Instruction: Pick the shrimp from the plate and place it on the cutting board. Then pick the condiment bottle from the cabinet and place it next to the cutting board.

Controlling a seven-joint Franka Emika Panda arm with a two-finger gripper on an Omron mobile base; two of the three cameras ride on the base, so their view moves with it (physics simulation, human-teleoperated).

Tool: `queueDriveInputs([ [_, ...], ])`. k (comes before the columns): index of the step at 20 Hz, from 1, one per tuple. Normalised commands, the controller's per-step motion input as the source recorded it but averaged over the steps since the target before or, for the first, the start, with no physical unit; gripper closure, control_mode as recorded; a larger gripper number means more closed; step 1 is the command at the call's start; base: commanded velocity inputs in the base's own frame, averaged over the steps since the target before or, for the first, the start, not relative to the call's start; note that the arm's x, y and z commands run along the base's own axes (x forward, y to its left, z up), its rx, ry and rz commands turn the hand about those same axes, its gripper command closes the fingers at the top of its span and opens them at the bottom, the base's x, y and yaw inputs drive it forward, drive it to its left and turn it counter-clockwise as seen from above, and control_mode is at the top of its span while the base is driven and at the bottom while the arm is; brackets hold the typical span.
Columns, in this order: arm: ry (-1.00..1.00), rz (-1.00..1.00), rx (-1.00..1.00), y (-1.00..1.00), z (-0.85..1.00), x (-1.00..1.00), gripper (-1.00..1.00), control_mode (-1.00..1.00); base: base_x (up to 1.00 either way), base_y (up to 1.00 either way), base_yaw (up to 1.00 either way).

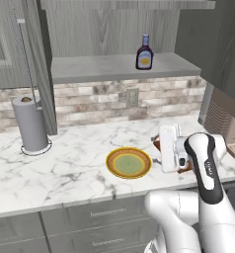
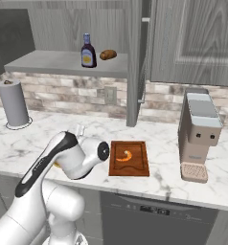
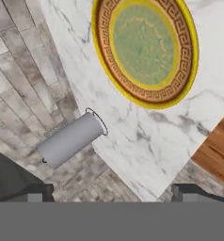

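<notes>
Fingertips [image 3: 38, 192] of my empty gripper [image 3: 111, 194] stand wide apart beside the plate [image 3: 147, 96]; shrimp [image 2: 127, 155] rests on the cutting board [image 2: 135, 170]. If I reach for the condiment bottle [image 1: 144, 53], I risk toppling it or striking the cabinet [image 1: 114, 69] shelf.

You have a grey paper towel roll [image 1: 30, 123] standing upright on its wire holder at the far left of the white marble counter [image 1: 65, 168], close to the brick backsplash [image 1: 90, 101]. A wall outlet [image 1: 132, 96] sits in that backsplash near the middle. On the right end of the counter stands a tan and grey coffee machine [image 2: 198, 136]. Up on the shelf lies a brown rounded lump [image 2: 108, 55]. Below the counter's near edge you see grey drawers [image 1: 99, 217] on the left and a dark dishwasher front [image 2: 154, 217] on the right.
</notes>
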Motion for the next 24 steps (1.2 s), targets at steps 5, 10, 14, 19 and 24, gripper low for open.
queueDriveInputs([
  [5,0.24,-0.16,0.27,0.18,0.00,-0.01,-1.00,-1.00,0.00,0.00,0.00],
  [10,0.26,-0.16,0.23,0.20,-0.04,0.00,-1.00,-1.00,0.00,0.00,0.00],
  [14,0.23,-0.15,0.18,0.23,-0.07,0.00,-1.00,-1.00,0.00,0.00,0.00],
  [19,0.14,-0.14,0.17,0.15,-0.02,0.08,-1.00,-1.00,0.00,0.00,0.00],
  [24,0.01,-0.09,0.14,0.03,-0.01,0.22,-1.00,-1.00,0.00,0.00,0.00],
])
